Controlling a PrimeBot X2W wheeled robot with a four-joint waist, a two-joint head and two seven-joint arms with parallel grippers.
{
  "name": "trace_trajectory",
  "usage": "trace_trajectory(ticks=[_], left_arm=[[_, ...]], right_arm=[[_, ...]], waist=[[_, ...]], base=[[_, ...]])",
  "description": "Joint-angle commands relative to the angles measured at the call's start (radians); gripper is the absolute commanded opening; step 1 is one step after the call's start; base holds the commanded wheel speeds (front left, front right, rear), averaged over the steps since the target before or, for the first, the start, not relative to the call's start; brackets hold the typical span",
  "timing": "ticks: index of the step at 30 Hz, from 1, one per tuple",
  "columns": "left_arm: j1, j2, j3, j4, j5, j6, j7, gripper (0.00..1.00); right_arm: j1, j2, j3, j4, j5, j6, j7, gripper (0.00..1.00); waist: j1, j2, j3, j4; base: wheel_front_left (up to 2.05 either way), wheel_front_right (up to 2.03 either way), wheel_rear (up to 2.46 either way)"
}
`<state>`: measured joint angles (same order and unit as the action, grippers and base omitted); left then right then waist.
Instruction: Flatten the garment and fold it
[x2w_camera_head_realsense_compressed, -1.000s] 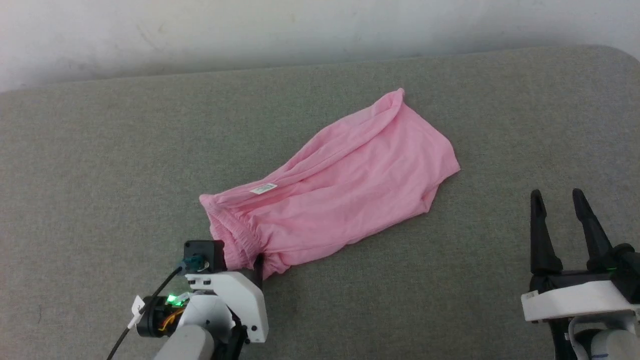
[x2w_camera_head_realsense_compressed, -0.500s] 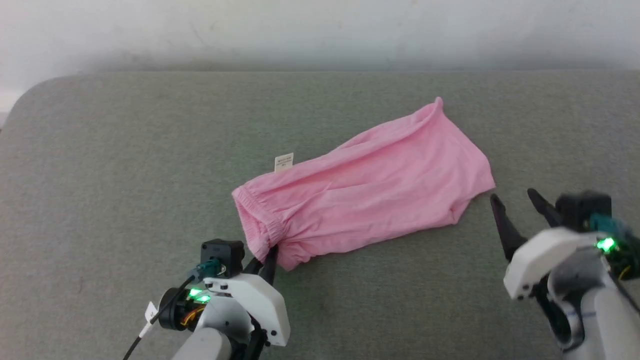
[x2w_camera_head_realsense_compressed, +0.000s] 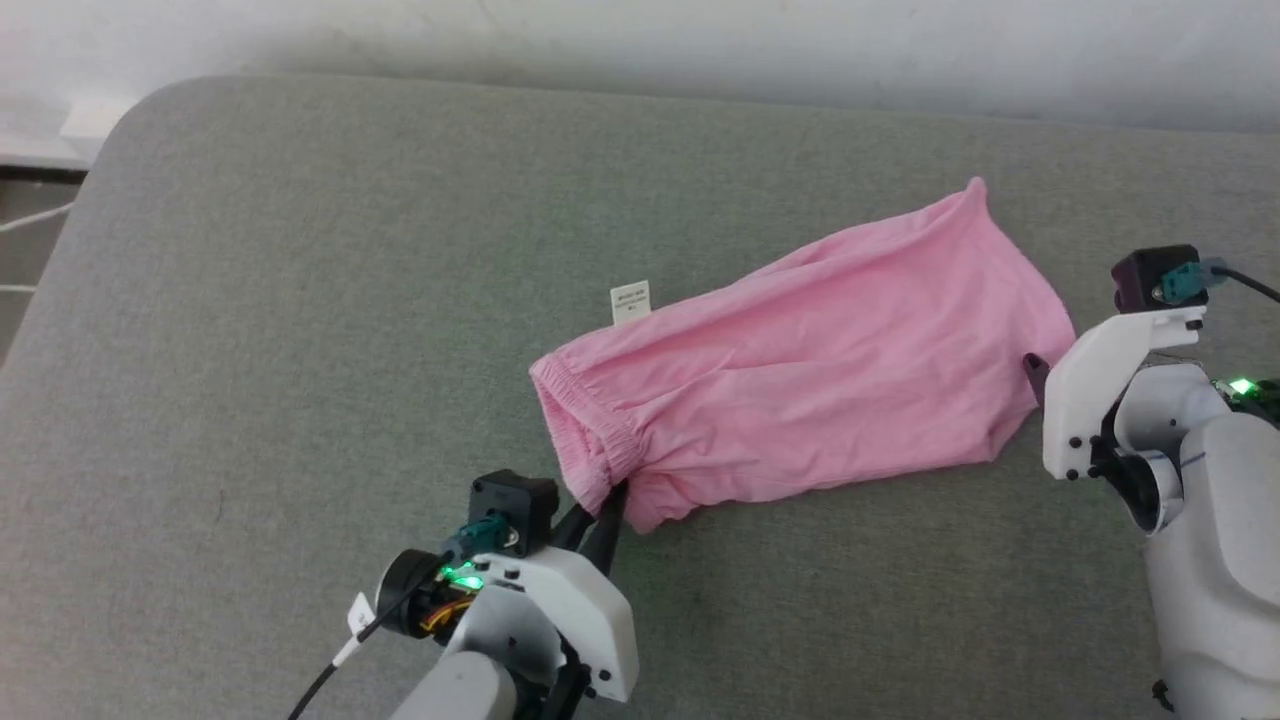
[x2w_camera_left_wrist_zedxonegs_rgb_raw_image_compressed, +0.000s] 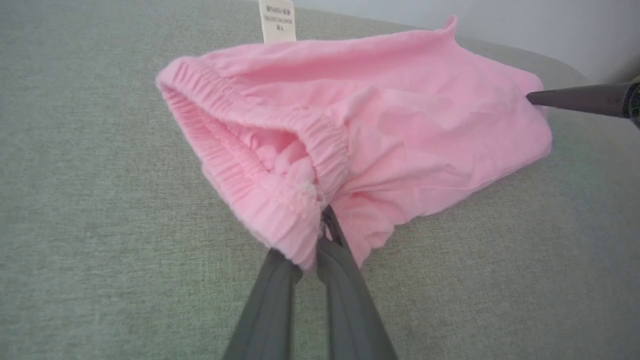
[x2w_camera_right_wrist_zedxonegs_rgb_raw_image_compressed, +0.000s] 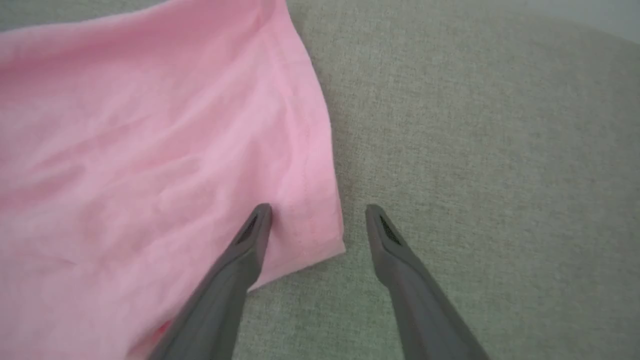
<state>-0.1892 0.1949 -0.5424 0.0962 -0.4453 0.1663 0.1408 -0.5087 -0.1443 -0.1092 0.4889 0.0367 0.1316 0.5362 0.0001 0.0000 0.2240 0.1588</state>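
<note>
Grey pad (x2w_camera_head_realsense_compressed: 300, 300), garment (x2w_camera_head_realsense_compressed: 820, 370) (pink), left tool (x2w_camera_head_realsense_compressed: 603, 497) pinching

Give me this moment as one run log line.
left pincer: shut on gathered waistband of light pink thin fabric shorts | right pincer: open at hem corner | shorts: rumpled, unfolded, on grey cloth surface

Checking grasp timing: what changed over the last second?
The left gripper closed on the waistband of the garment. The right gripper swung in to the hem corner, jaws open astride its edge. The label flipped off the fabric onto the grey surface. The garment stays unfolded.
</note>
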Motion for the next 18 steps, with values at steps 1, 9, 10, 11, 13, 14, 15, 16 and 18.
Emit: trace_trajectory(ticks=[1, 9, 10, 11, 13, 14, 15, 16, 18], left_arm=[[-0.021, -0.008, -0.008, 0.005, 0.008, -0.01, -0.009, 0.0], [-0.052, -0.022, -0.029, 0.045, 0.015, -0.022, -0.019, 0.0], [-0.053, -0.022, -0.029, 0.052, 0.014, -0.023, -0.021, 0.0], [-0.054, -0.019, -0.028, 0.06, 0.014, -0.023, -0.023, 0.0], [-0.052, -0.014, -0.026, 0.076, 0.013, -0.022, -0.026, 0.0], [-0.05, -0.012, -0.025, 0.081, 0.012, -0.022, -0.028, 0.0], [-0.048, -0.01, -0.024, 0.086, 0.01, -0.021, -0.028, 0.0], [-0.046, -0.007, -0.021, 0.09, 0.008, -0.02, -0.029, 0.0], [-0.04, 0.0, -0.015, 0.096, 0.003, -0.018, -0.034, 0.0]], right_arm=[[-0.027, -0.003, -0.007, 0.039, -0.018, -0.001, 0.0, 1.0], [-0.072, -0.018, 0.06, 0.215, -0.014, -0.001, -0.013, 0.17], [-0.074, -0.022, 0.068, 0.228, -0.007, -0.001, -0.022, 0.0], [-0.075, -0.025, 0.076, 0.24, 0.001, -0.001, -0.029, 0.0], [-0.079, -0.03, 0.086, 0.257, 0.019, -0.001, -0.052, 0.0], [-0.081, -0.033, 0.09, 0.264, 0.029, -0.001, -0.064, 0.0], [-0.082, -0.036, 0.095, 0.269, 0.04, -0.001, -0.077, 0.0], [-0.082, -0.039, 0.098, 0.273, 0.053, -0.001, -0.089, 0.0], [-0.079, -0.046, 0.106, 0.276, 0.08, -0.001, -0.109, 0.0]], waist=[[-0.0001, 0.0, 0.026, 0.025], [-0.0001, 0.0, 0.042, 0.04], [-0.0001, 0.0, 0.04, 0.039], [-0.0001, 0.0, 0.036, 0.036], [-0.0001, 0.0, 0.023, 0.029], [-0.0001, 0.0, 0.016, 0.026], [-0.0001, 0.0, 0.007, 0.022], [-0.0001, 0.0, -0.003, 0.018], [-0.0001, 0.0, -0.023, 0.01]], base=[[0.0, 0.0, 0.0], [0.0, 0.0, 0.0], [0.0, 0.0, 0.0], [0.0, 0.0, 0.0], [0.0, 0.0, 0.0], [0.0, 0.0, 0.0], [0.0, 0.0, 0.0], [0.0, 0.0, 0.0], [0.0, 0.0, 0.0]])
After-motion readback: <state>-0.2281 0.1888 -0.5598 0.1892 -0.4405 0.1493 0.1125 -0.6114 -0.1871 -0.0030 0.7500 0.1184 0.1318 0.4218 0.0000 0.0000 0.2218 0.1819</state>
